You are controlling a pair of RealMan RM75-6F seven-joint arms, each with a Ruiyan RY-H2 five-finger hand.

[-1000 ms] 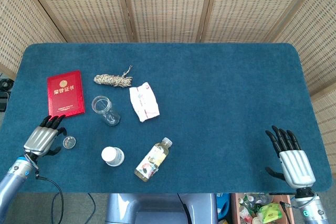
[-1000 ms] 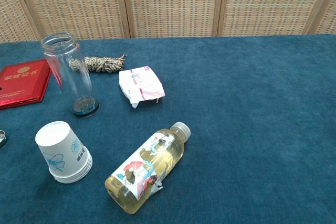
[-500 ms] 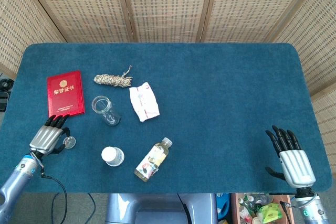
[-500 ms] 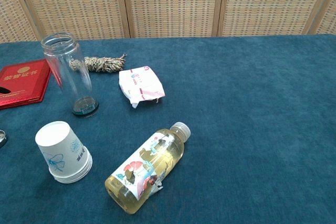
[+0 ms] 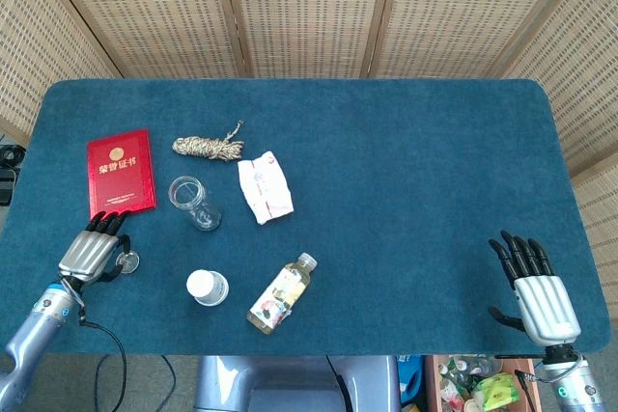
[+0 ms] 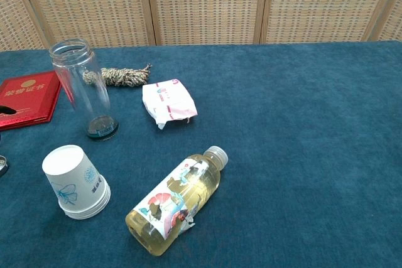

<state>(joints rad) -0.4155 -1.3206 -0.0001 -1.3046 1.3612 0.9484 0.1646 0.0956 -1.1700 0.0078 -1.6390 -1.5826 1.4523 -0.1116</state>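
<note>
Head view shows my right hand (image 5: 534, 288) nearest the table's front edge, far off to the right, palm down with fingers spread wide and holding nothing. My left hand (image 5: 92, 251) sits at the front left corner, fingers stretched forward and a little apart; the small round lid (image 5: 127, 261) lies just beside my thumb side, and I cannot tell whether I touch it. My fingertips (image 5: 108, 223) reach the near edge of the red booklet (image 5: 120, 170). To the right of the lid stands the upside-down paper cup stack (image 5: 207, 287), then the drink bottle (image 5: 281, 293) lying on its side. Further back stands the open glass jar (image 5: 191, 200), with the white packet (image 5: 264, 186) beside it. Farthest on the blue table (image 5: 406, 161) lies the bundle of twine (image 5: 210, 146)
</note>
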